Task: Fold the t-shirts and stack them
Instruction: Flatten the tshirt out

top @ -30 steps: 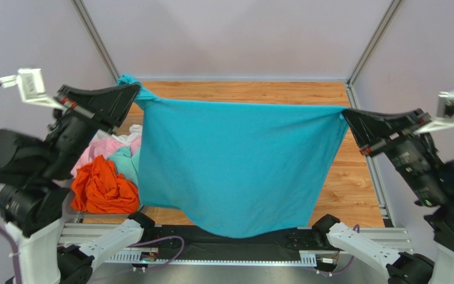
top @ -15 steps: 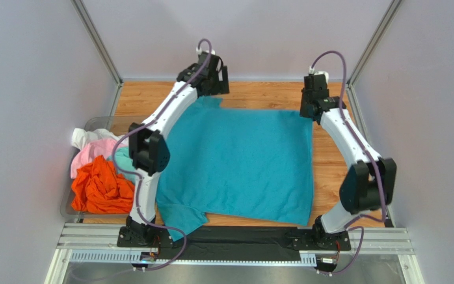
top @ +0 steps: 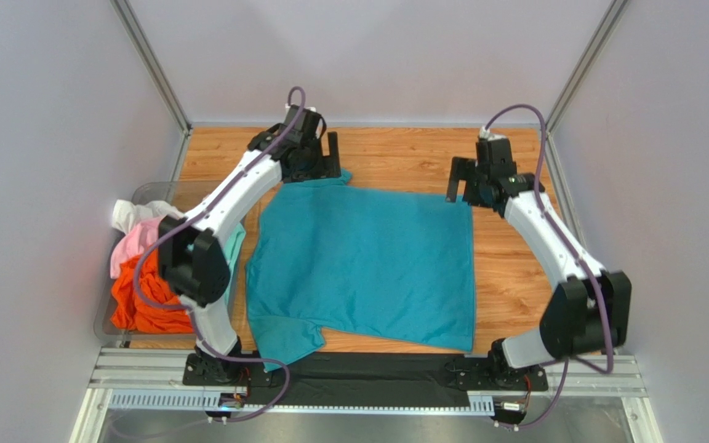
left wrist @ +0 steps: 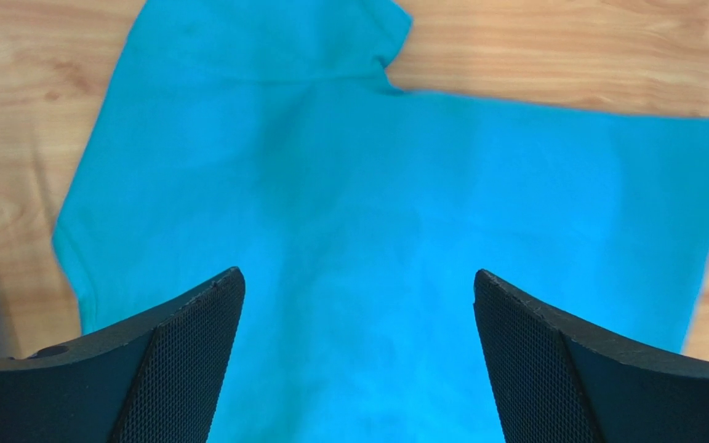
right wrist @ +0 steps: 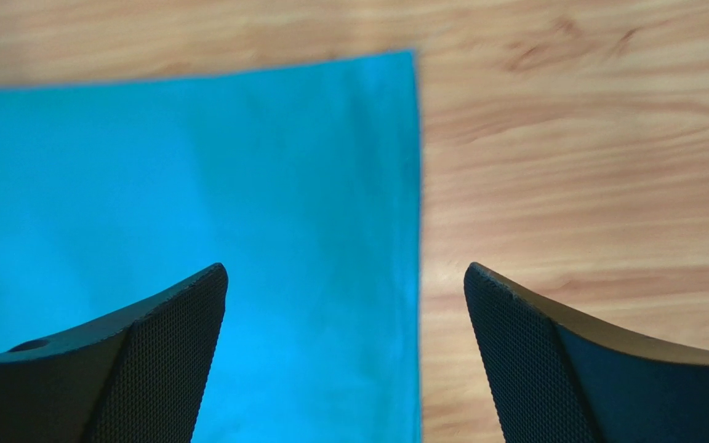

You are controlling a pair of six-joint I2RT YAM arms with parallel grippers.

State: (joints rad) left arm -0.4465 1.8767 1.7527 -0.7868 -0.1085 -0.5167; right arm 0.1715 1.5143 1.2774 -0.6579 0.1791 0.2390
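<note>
Hovering over the table's [top: 414,148] far end, my left gripper [left wrist: 358,277] and right gripper [right wrist: 344,268] gape wide, holding nothing. The teal t-shirt [top: 367,268] lies spread flat mid-table, ready, I judge, for folding.

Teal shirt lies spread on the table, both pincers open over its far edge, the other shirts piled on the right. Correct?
No: the other shirts are piled on the left, not the right; the top view shows it. The teal shirt does lie spread on the table, with the left pincer and right pincer open over its far edge.
</note>
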